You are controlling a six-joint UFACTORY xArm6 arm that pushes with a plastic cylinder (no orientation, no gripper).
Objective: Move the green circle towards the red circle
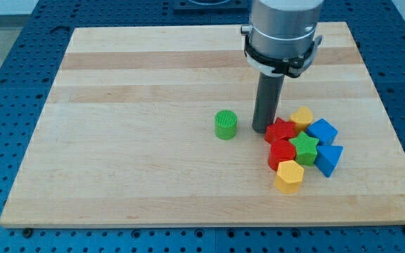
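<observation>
With no jaws to open or close, my tip (262,129) stands mid-frame between the green circle (225,124) at its left and the red circle (282,154) lower right, so sweeping leftward would likely drive green away.

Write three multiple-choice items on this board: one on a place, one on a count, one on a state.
1. Where is my tip relative to the green circle?
A. the view's right of it
B. the view's left of it
C. on top of it

2. How many yellow blocks show?
A. one
B. two
C. four

3. How does the green circle stand?
A. apart from the cluster
B. stacked on a red block
C. off the board

Key: 1 A, the rod stands between circle and cluster; 2 B, one at the cluster's top, one at its bottom; 3 A, bare wood surrounds it.
</observation>
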